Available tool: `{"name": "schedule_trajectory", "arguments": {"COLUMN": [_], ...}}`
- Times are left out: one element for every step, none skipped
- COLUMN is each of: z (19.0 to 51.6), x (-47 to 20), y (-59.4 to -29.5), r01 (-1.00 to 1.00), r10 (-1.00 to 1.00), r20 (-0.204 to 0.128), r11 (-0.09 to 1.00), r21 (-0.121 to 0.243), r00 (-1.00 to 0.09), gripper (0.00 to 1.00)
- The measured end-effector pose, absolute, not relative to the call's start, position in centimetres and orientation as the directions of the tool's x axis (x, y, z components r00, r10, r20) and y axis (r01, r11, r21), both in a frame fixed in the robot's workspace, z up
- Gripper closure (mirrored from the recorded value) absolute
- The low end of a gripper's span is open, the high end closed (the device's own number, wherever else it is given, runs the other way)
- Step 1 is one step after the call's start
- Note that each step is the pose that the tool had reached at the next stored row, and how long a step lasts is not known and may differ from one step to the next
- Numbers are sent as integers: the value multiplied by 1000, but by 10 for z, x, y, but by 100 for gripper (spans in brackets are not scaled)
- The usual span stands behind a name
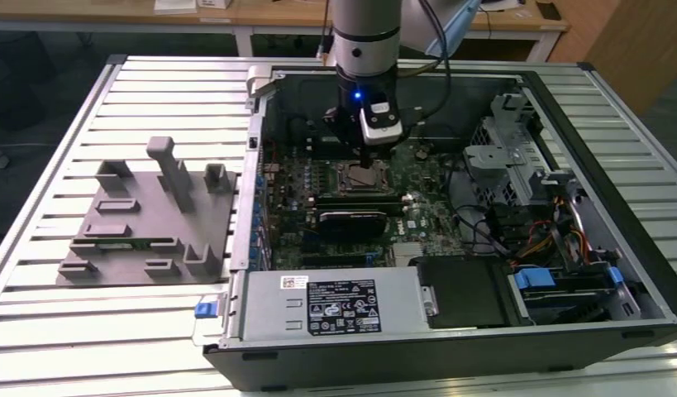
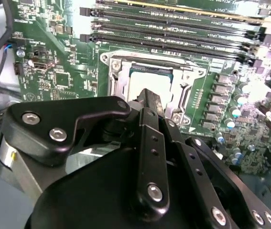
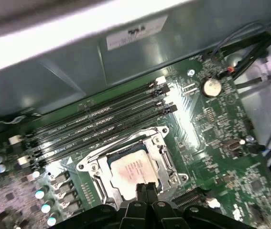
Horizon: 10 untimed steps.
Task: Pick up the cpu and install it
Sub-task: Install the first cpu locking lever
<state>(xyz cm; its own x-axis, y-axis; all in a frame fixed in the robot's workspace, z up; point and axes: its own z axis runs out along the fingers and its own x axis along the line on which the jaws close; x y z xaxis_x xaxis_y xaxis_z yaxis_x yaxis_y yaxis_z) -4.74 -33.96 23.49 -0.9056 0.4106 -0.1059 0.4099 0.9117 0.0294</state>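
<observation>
On the slatted table (image 1: pixel 51 331), at the exterior view's left, sits the grey parts holder (image 1: pixel 140 223); beside it is the open computer case (image 1: pixel 449 347). Inside, the cpu (image 3: pixel 134 171) already lies flat in the motherboard socket (image 3: pixel 90 168), its retention frame seemingly not yet clamped. The pincer (image 3: pixel 146 187) hovers just over the chip's edge, fingers pressed together, gripping nothing. Placement looks done; latching appears left.

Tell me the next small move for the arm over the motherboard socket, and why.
Probably lift the hand a little, straight up. In both wrist views the cpu already lies flat within the socket frame, and the hand's tips sit together at its edge, holding nothing. Rising straight should clear the frame without nudging the chip.
</observation>
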Motion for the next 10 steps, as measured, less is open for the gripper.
{"name": "schedule_trajectory", "arguments": {"z": [236, 236, 236, 236, 236, 236, 236, 236, 236, 236], "x": [-47, -47, -47, -47, -47, -47, -47, -47, -47, -47], "y": [-340, -340, -340, -340, -340, -340, -340, -340, -340, -340], "r01": [410, 410, 410, 410, 410, 410, 410, 410, 410, 410], "r10": [411, 411, 411, 411, 411, 411, 411, 410, 411, 411], "r20": [-106, -106, -106, -106, -106, -106, -105, -103, -98, -95], "r11": [912, 912, 912, 912, 912, 912, 912, 912, 912, 912], "r21": [29, 29, 30, 30, 30, 29, 29, 28, 26, 24], "r00": [-906, -906, -906, -906, -906, -906, -906, -906, -907, -907], "gripper": [89, 89, 89, 89, 89, 89, 89, 89, 89, 89]}}
